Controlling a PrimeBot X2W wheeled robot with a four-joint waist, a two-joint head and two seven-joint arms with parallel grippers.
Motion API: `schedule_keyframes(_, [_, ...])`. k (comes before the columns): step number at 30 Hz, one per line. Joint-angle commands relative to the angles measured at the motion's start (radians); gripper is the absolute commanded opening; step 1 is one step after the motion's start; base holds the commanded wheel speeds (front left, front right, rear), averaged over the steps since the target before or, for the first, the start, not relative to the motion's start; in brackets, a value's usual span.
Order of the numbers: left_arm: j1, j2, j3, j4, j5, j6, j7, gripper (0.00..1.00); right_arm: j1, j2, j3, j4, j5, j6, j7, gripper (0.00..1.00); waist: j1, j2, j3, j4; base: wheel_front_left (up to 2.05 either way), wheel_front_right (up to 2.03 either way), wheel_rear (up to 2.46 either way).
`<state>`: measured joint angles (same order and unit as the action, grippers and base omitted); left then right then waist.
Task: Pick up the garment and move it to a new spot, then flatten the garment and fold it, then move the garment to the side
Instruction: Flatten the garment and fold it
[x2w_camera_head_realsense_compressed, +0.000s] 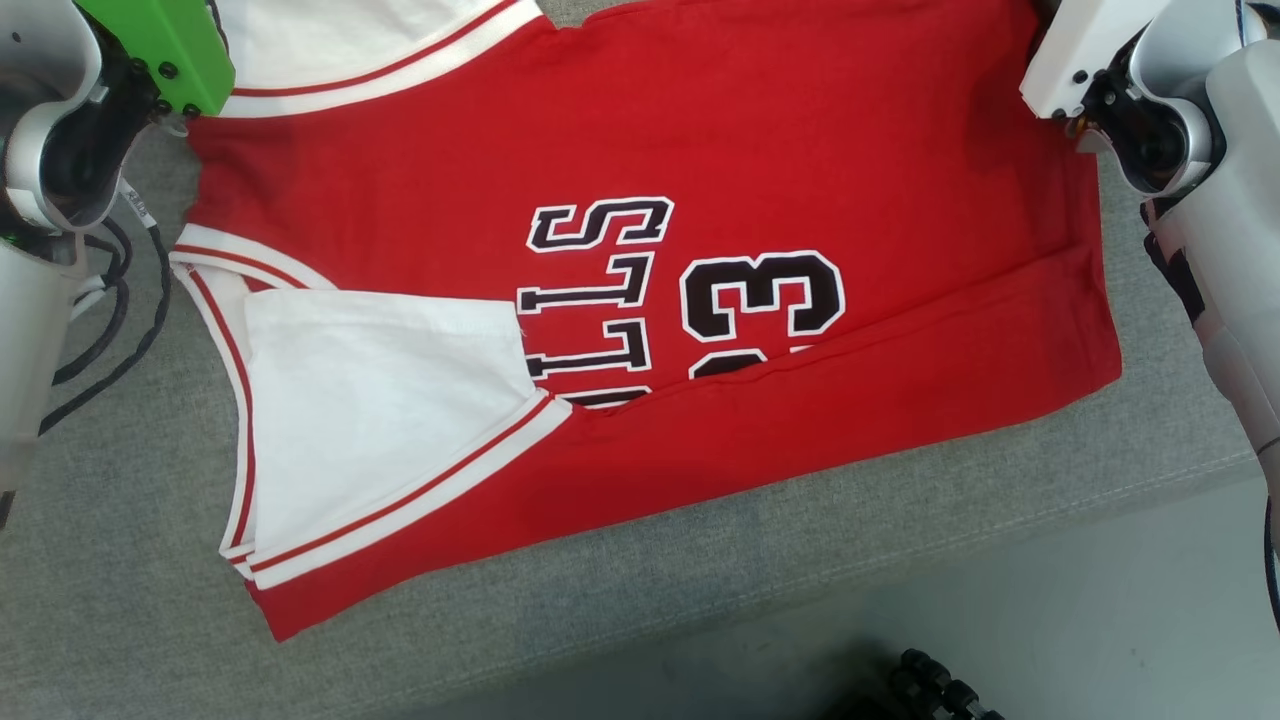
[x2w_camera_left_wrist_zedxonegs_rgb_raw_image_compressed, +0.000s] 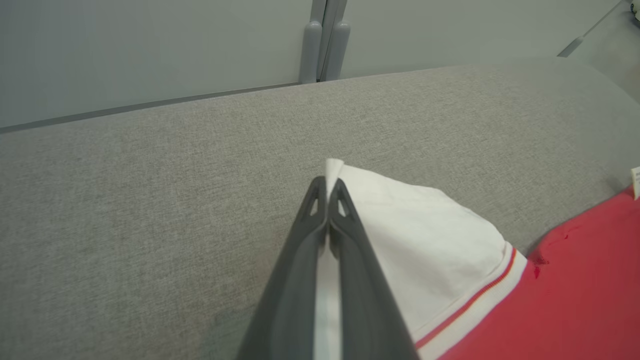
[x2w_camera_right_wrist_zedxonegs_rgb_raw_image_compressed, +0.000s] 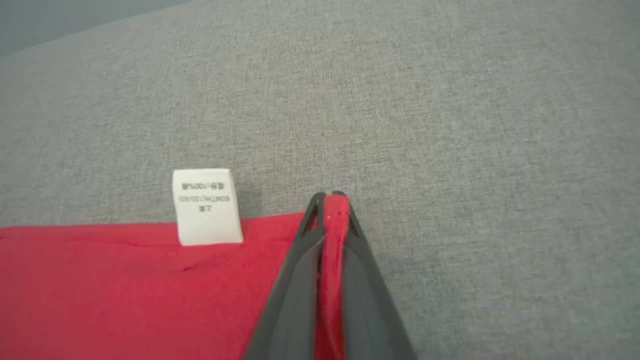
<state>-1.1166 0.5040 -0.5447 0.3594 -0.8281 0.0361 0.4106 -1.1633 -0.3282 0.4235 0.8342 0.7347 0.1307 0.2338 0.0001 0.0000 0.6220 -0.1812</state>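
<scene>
One red jersey lies spread on the grey surface, its far edge cut off in the head view. Wrist views supply the grips: left jaws clamped on a white sleeve tip, right jaws clamped on the red hem corner beside a care label.

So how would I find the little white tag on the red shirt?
Look at the big grey cushion and the red shirt lying on it. Follow the shirt's plain red edge to the corner pinched by the right gripper; the tag sticks out over the cushion just beside it. It is a small white rectangle with tiny grey print, unlike the big striped white sleeves.
</scene>
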Motion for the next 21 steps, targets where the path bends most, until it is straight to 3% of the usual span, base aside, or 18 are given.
schedule_keyframes(1, [0.017,0.012,0.011,-0.011,-0.014,-0.005,-0.012,0.0,-0.01,-0.002,0.002,0.004,-0.007,0.0,-0.023,0.0,-0.0001,0.0,-0.008,0.003,0.0,0.0,0.0])
schedule_keyframes(7, [0.107,0.037,0.06,-0.12,-0.068,-0.004,-0.064,0.0,0.021,-0.009,0.007,-0.007,0.005,0.0,-0.128,0.0,-0.0001,0.0,-0.044,0.015,0.0,0.0,0.0])
schedule_keyframes(13, [0.263,0.076,0.092,-0.289,-0.097,0.027,-0.107,0.0,0.084,-0.031,0.034,-0.053,0.049,0.0,-0.194,0.0,-0.0001,0.0,-0.078,0.031,0.0,0.0,0.0])
schedule_keyframes(21, [0.567,0.132,0.12,-0.593,-0.113,0.12,-0.179,0.0,0.241,-0.124,0.097,-0.202,0.113,0.0,-0.281,0.0,-0.0001,0.0,-0.146,0.057,0.0,0.0,0.0])
